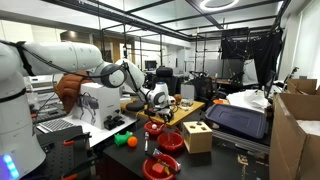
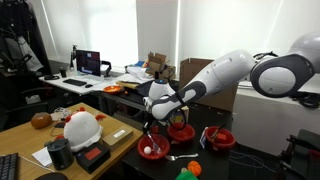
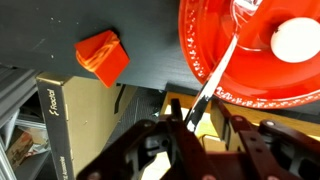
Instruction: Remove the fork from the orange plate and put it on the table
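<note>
In the wrist view the red-orange plate (image 3: 215,70) fills the upper right and holds a white ball (image 3: 295,38). A pale fork (image 3: 213,75) lies slanted across the plate's rim, with its handle end between the fingers of my gripper (image 3: 197,118), which is closing on it just past the table's edge. In both exterior views the gripper (image 1: 157,100) (image 2: 155,113) hangs just above that plate (image 2: 153,149). Two similar red dishes (image 2: 181,131) (image 2: 220,138) stand nearby on the dark table (image 2: 205,160).
A crumpled orange-red object (image 3: 103,55) lies on the dark table (image 3: 60,30) left of the plate. A wooden cube (image 1: 197,135), an orange ball (image 1: 130,142) and a green object (image 1: 119,140) sit near the dishes. A light wooden board (image 1: 185,110) lies behind.
</note>
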Robot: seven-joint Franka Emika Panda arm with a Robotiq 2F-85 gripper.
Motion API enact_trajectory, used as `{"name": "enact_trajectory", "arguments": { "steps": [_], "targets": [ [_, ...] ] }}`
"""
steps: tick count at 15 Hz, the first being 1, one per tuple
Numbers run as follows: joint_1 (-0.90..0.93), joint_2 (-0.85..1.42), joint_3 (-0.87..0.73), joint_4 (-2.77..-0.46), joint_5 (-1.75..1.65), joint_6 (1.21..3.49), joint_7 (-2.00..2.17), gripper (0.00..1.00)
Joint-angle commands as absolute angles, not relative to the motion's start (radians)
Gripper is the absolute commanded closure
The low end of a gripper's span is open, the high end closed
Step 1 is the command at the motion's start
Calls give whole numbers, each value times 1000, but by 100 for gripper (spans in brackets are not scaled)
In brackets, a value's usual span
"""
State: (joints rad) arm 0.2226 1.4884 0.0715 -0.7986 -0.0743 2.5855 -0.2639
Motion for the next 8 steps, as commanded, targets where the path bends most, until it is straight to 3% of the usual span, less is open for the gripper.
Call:
{"name": "enact_trajectory", "arguments": {
  "steps": [1,2,8],
  "targets": [
    [235,1488,49,-796,-86,2600,-197,95],
    [235,1488,46,-791,-84,2587,-181,100],
    [233,1488,42,-759,-81,2547,-148,98]
  ]
}}
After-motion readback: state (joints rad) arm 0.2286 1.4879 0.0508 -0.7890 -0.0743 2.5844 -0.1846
